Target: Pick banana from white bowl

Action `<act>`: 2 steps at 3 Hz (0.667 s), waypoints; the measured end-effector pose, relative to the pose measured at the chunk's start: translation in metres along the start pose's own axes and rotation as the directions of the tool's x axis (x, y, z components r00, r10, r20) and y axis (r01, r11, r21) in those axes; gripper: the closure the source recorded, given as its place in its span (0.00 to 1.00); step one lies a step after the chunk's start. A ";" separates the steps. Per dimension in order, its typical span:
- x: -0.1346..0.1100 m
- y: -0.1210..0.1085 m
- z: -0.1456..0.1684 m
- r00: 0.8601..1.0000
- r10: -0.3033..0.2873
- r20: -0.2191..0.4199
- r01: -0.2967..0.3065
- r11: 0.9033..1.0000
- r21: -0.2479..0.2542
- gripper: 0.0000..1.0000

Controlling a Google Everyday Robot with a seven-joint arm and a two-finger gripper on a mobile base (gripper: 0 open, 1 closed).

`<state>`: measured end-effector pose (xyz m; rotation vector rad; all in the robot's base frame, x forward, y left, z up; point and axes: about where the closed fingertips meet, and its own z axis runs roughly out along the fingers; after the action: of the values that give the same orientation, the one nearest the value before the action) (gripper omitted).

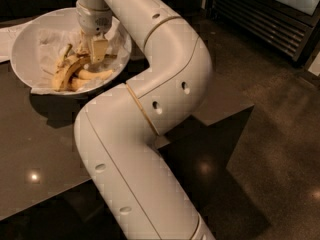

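dark glossy table (30, 149), one white bowl (22, 44) top left, one big white arm (165, 49) snaking across

we count one bowl lined with crumpled paper (50, 36), and roughly three bananas piled in it. the banana (65, 75) we care about is the long curved blotchy one lying in the bowl's lower middle, with a paler banana (97, 75) just to its right. the gripper (96, 51) is down inside the bowl, right at the pile's top, touching or nearly touching the fruit. honestly we can't tell if it's clenched or released.

Smooth plastic tool (97, 58) over crumpled paper (49, 37), glossy table (40, 151)
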<state>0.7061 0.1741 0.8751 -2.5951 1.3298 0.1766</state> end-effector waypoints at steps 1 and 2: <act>0.004 0.002 0.001 1.000 0.026 0.014 -0.026 1.000 -0.001 0.99; 0.004 0.002 0.001 1.000 0.027 0.014 -0.027 1.000 -0.001 1.00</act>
<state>0.7070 0.1700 0.8729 -2.5728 1.3603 0.2001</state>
